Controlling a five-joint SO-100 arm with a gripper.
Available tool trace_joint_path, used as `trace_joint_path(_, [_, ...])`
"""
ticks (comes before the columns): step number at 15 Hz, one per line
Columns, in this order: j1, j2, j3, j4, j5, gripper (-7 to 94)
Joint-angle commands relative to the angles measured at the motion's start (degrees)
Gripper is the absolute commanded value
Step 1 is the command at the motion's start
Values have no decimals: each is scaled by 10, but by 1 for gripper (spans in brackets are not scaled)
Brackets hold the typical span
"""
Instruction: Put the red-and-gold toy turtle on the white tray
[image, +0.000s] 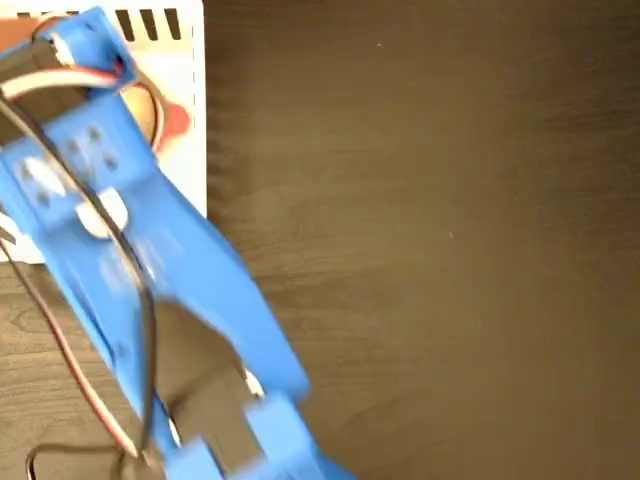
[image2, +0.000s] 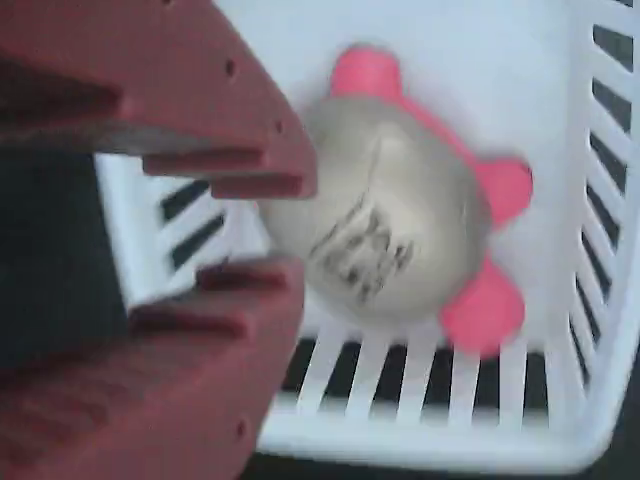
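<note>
In the wrist view the red-and-gold toy turtle (image2: 400, 225) lies on the white tray (image2: 480, 60), near a corner with slotted edges. Its gold shell with the black print faces up, and pink-red legs stick out on the right. My gripper (image2: 295, 228) comes in from the left. Its dark red fingers (image2: 240, 120) stand a little apart at the turtle's left edge, and the tray's slots show between them. In the fixed view the blue arm (image: 120, 230) covers most of the tray (image: 190, 60). Only a red bit and part of the gold shell peek out beside it.
Dark wooden table (image: 430, 250) fills the right and lower part of the fixed view. Red and black cables (image: 60, 350) run along the arm at lower left. The tray's raised rim (image2: 620, 250) stands close to the turtle's right side.
</note>
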Motion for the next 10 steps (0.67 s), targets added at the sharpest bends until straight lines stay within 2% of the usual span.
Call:
trace_joint_path(1, [34,214,101,-65,-14,0])
trace_joint_path(4, [112,402,301,-171,-62,0])
trace_joint_path(7, [165,613,606,-324,-123,0])
trace_joint_path(8, [171,686,704,-354,-134,0])
trace_joint_path(10, [164,807,863,-359,-134,0])
